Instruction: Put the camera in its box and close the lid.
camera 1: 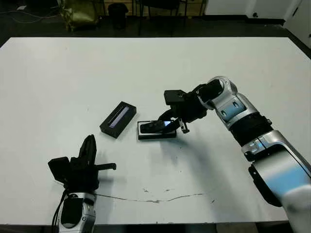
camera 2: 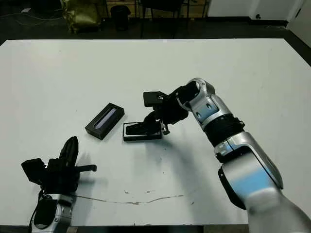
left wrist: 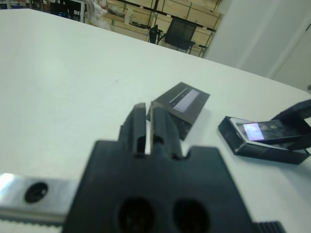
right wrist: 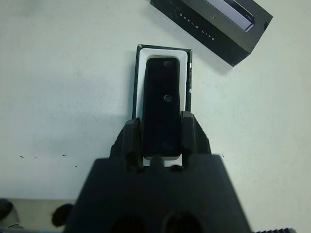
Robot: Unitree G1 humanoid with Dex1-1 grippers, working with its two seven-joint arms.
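The camera (right wrist: pixel 163 104) is a slim black bar, and my right gripper (camera 1: pixel 176 122) is shut on one end of it. It hangs tilted over the box (camera 1: pixel 145 134), a shallow black tray with white lining, with its far end down inside. The bluish patch on its face shows in the left wrist view. The lid (camera 1: pixel 118 119), black with a glossy strip, lies on the table just left of the box. My left gripper (camera 1: pixel 89 144) is shut on nothing near the table's front left, well short of the lid.
A thin dark scratch line (camera 1: pixel 155 199) runs across the white table (camera 1: pixel 218 58) near its front edge. Chairs and shelving (left wrist: pixel 182 31) stand beyond the far edge. A stub (camera 1: pixel 108 166) sticks out sideways from the left gripper's body.
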